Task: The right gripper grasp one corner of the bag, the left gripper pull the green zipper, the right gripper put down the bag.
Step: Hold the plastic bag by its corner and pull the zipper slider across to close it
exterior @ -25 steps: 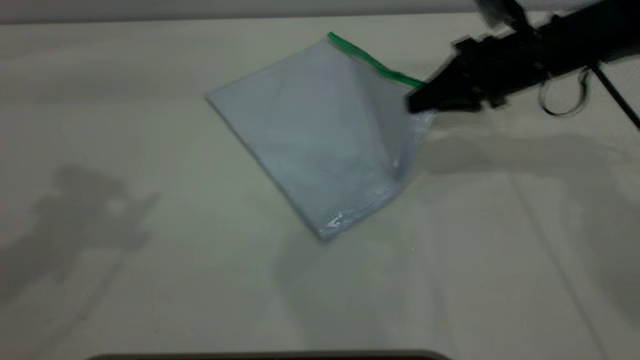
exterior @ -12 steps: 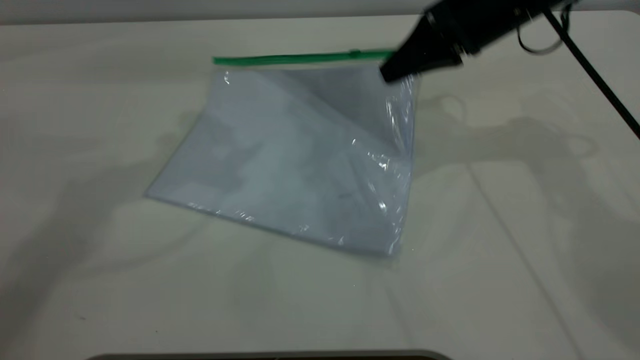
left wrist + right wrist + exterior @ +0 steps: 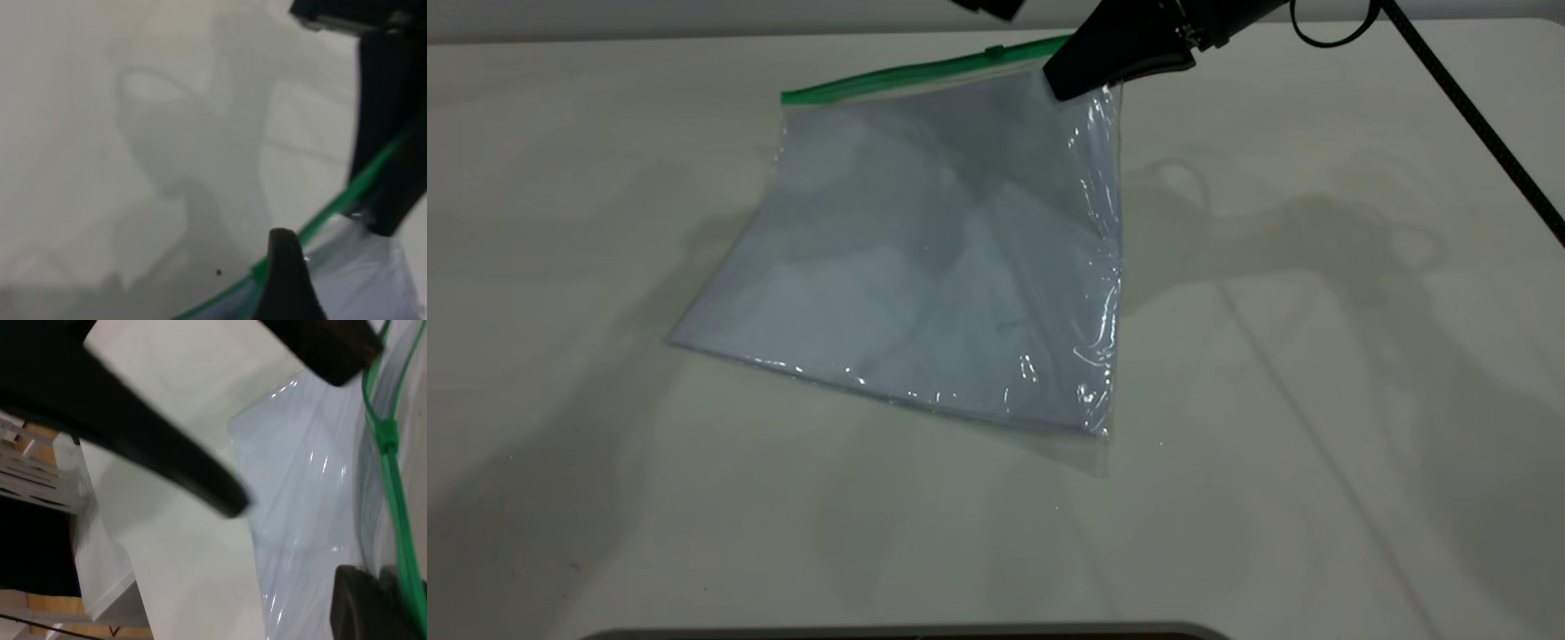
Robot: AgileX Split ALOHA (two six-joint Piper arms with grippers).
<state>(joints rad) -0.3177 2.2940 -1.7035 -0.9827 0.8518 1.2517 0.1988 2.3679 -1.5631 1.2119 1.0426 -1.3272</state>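
My right gripper point(image 3: 1060, 84) is shut on the bag's point(image 3: 925, 258) far right corner and holds it up; the bag's low edge rests on the table. The clear bag shows pale bluish sheets. The green zipper point(image 3: 907, 73) runs along the raised far edge, with its slider tab point(image 3: 993, 51) near the held corner. Only a tip of my left gripper point(image 3: 989, 7) shows, just above the slider. In the right wrist view the left gripper point(image 3: 287, 440) is open beside the slider point(image 3: 385, 439). In the left wrist view one fingertip point(image 3: 287, 267) lies at the zipper point(image 3: 333, 207).
The white table point(image 3: 1316, 400) surrounds the bag, with shadows of the arms on it. The right arm's black cable point(image 3: 1467, 107) runs down along the far right. A dark edge point(image 3: 907, 633) lies at the table's near side.
The right gripper has lifted the bag's corner higher and to the left. The bag has swung round so the zipper edge is raised. The left gripper's tip has come in at the top.
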